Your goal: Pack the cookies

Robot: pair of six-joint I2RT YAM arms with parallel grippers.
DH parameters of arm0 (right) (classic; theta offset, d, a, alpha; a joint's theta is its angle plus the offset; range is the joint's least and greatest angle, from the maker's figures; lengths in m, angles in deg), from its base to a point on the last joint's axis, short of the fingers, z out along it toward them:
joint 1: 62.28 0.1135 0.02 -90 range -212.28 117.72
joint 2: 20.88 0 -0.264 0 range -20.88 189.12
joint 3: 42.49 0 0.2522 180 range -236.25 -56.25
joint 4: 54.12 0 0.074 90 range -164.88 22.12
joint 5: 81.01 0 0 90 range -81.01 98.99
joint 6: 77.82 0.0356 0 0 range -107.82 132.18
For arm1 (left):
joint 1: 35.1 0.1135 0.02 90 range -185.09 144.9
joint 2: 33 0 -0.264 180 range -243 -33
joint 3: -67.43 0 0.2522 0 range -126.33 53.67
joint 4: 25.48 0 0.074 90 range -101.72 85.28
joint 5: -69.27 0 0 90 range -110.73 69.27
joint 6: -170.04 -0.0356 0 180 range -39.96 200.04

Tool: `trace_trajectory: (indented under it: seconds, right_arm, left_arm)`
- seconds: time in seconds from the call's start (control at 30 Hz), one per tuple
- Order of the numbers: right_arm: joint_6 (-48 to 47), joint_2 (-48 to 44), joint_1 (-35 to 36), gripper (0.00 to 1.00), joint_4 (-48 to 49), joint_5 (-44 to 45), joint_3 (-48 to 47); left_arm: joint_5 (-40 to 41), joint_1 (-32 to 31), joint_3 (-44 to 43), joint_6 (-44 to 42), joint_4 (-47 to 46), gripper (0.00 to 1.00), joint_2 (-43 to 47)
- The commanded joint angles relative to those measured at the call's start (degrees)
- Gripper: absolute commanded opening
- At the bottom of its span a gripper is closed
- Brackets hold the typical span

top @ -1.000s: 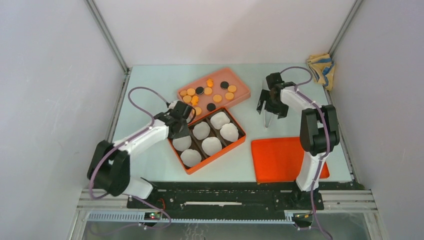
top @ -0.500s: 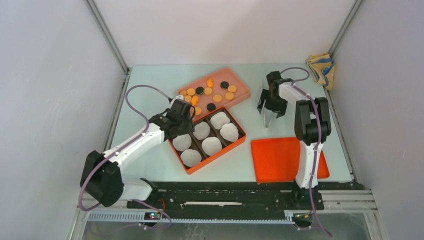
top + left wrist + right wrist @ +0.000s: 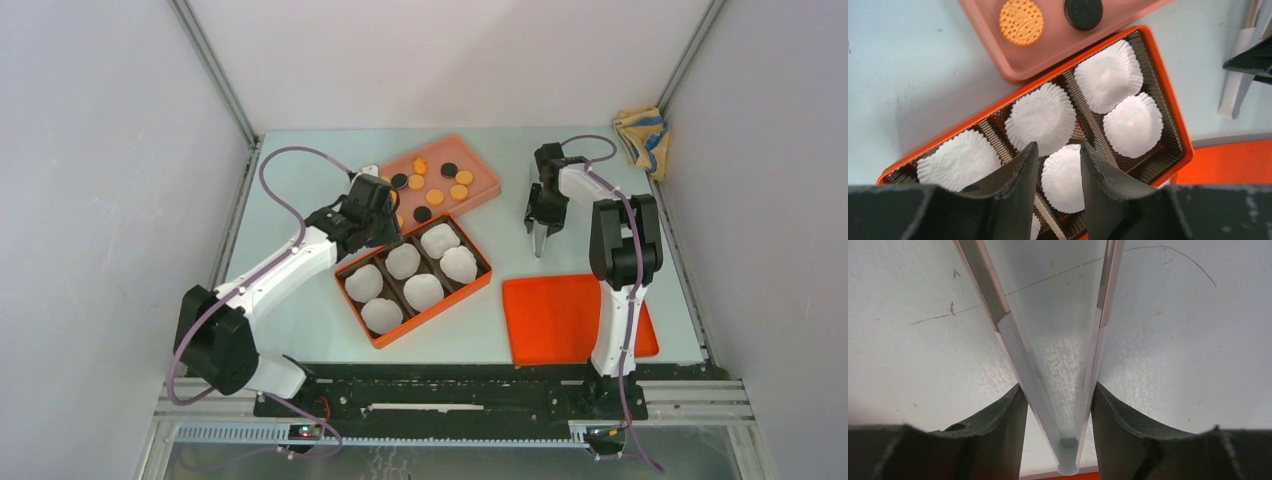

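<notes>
- Table: everything sits on it.
- Left arm: stretches diagonally from its base, wrist above the far-left end of the box, at the near edge of the pink tray.
- Right arm: elbow raised, forearm reaching away from the base, wrist pointing down.
- Orange lid: lies flat, right of the box.
- Box: six white paper cups in it.
- Pink tray: cookies lie here, none in the box.
- Left gripper: fingers partly apart, holding nothing.
- Right gripper: fingers clamp both arms of the tongs.
</notes>
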Motion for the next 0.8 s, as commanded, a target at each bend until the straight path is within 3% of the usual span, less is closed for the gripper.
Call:
trace_trajectory:
  seconds: [0.0,0.1,0.27,0.5,0.77]
  right_arm:
    - [-3.62,0.18,-0.37,0.33,-2.65,-0.48,-1.77]
    - [-4.2,-3.11,0.37,0.17,-1.85,0.36,0.13]
    - [-5.09,-12.12,4.33,0.09,0.23,2.57,4.68]
    - [-6.32,-24.34,9.54,0.02,0.34,2.13,9.74]
    - [-8.03,-34.83,14.44,0.01,-1.17,0.5,12.14]
  left_arm:
    - [-1.02,-0.6,-6.2,-1.93,-1.62,0.42,-2.13]
    - [-1.8,-0.59,-9.58,-2.77,-1.8,0.42,-4.58]
    - [-6.45,-0.84,-16.16,-4.18,-3.47,0.42,-10.74]
    - [-9.29,-1.16,-20.93,-5.67,-7.18,0.42,-15.58]
    - [-14.27,-1.23,-25.15,-5.37,-8.89,0.42,-21.55]
